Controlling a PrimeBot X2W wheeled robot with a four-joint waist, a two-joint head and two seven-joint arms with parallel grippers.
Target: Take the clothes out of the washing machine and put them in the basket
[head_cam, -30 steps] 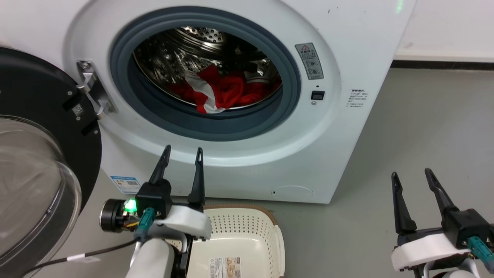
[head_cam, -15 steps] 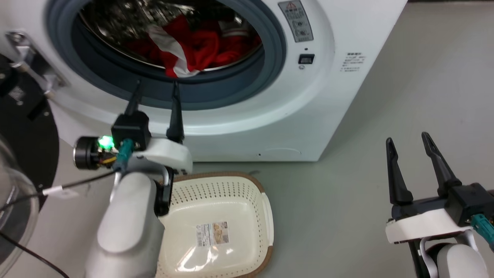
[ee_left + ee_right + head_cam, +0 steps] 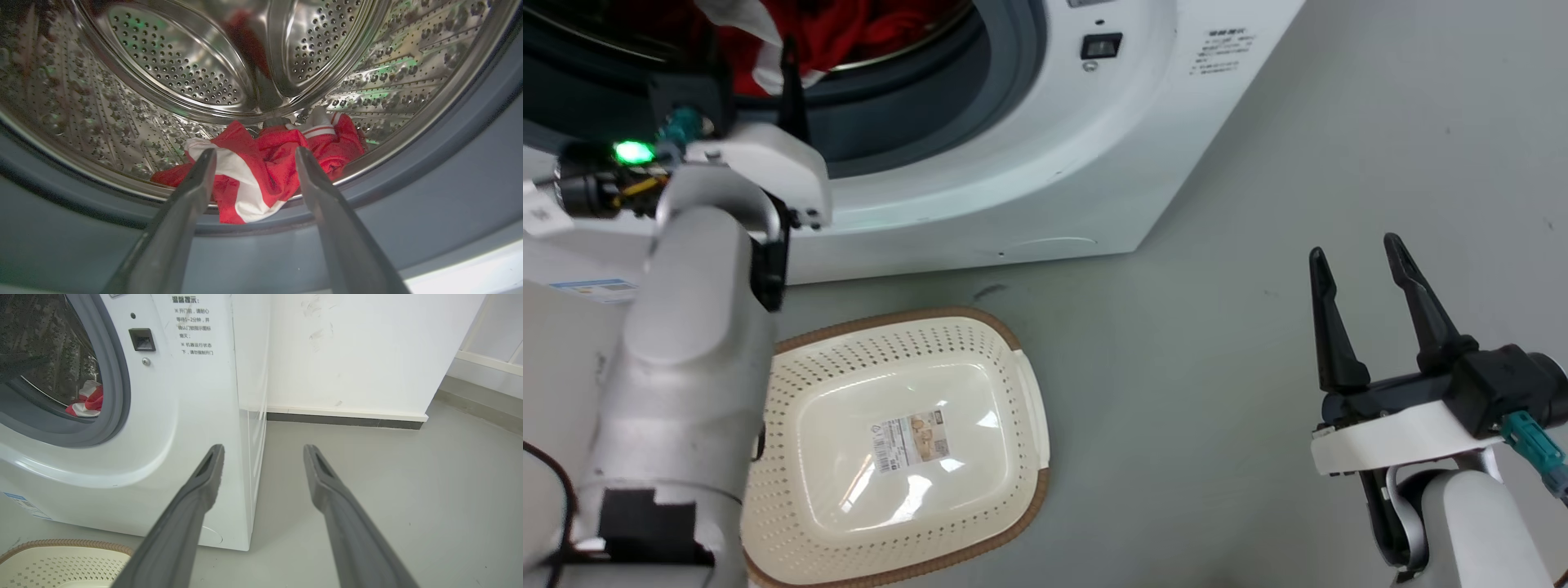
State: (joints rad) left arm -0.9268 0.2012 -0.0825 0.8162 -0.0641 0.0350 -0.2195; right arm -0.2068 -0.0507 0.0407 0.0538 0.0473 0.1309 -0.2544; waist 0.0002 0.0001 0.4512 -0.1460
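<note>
**Two containers: one washer drum, one basket**

Container 1: washing machine, count one, white, front-loading, opening edged by a grey rubber door ring.
- Inside: perforated steel drum.
- Contents: the clothes, a soft red heap with white stripes and trim, bunched low at the front of the drum.
- One white-banded fold draped over the drum lip toward the ring.
- Number of garments in the heap: cannot tell.

Container 2: basket, count one, cream plastic with perforated sides and brown rim.
- Placed on the grey floor, just in front of the machine and below its opening.
- Contents: one label on the bare bottom.

Grippers, count two.
- Left gripper: at the drum mouth, fingers spread wide, one on each side of the draped fold, not clamped on it. Contact with the cloth: cannot tell.
- Right gripper: above the floor to the right of the machine, well apart from basket and clothes, fingers parted, holding nothing.
</note>
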